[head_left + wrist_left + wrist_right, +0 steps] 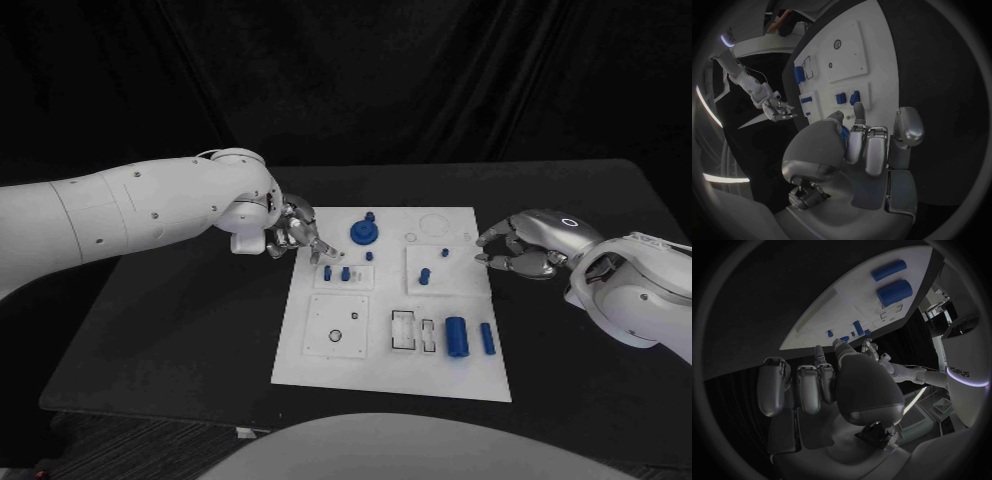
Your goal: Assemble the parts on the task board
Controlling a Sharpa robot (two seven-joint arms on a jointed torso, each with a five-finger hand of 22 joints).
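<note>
The white task board (378, 355) lies mid-table. On it stand a round blue part (364, 232) and small blue pegs (336, 272), with a peg (427, 273) to their right. A thick blue cylinder (456, 336) and a thinner one (488, 338) lie near the front right. My left hand (296, 236) hovers at the board's far left edge with its fingers curled. A sliver of blue (844, 132) shows between its thumb and fingers; whether it is held is unclear. My right hand (522, 248) sits at the board's right edge, fingers curled in, nothing in it.
The black table (173, 330) runs wide on both sides of the board. Square recesses (339, 335) and slotted holders (414, 330) mark the board's near half. From the right wrist view the two cylinders (894, 291) lie at the board's (836, 310) far end.
</note>
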